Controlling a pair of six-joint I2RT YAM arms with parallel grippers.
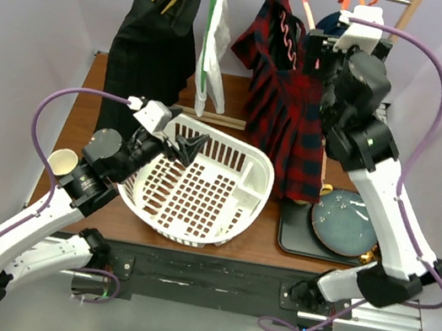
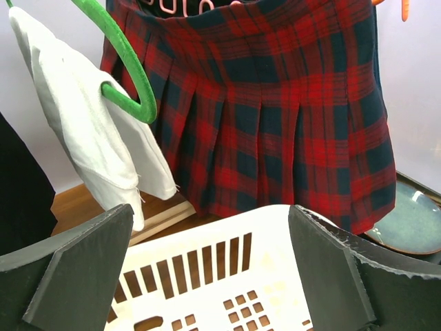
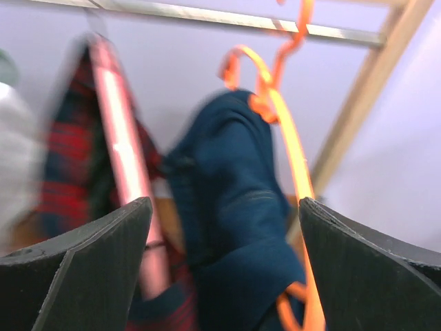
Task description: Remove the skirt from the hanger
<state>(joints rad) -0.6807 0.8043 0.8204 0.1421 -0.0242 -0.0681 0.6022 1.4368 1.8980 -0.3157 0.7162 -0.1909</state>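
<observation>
A red and navy plaid pleated skirt [image 1: 287, 108] hangs on a pink hanger [image 1: 299, 1] from the rail at the back. It fills the upper left wrist view [image 2: 275, 117]. My right gripper [image 1: 321, 42] is open, raised beside the skirt's waistband near the rail. Its wrist view shows the pink hanger [image 3: 120, 152], blurred, left of a navy garment [image 3: 234, 227] on an orange hanger [image 3: 286, 138]. My left gripper [image 1: 190, 147] is open and empty above the white laundry basket [image 1: 249, 175], facing the skirt.
A black garment on a yellow hanger [image 1: 153, 42] and a white cloth on a green hanger [image 1: 216, 45] hang at the left of the rail. A blue plate [image 1: 347, 220] on a dark tray lies at the right. A paper cup [image 1: 62, 162] stands at the left.
</observation>
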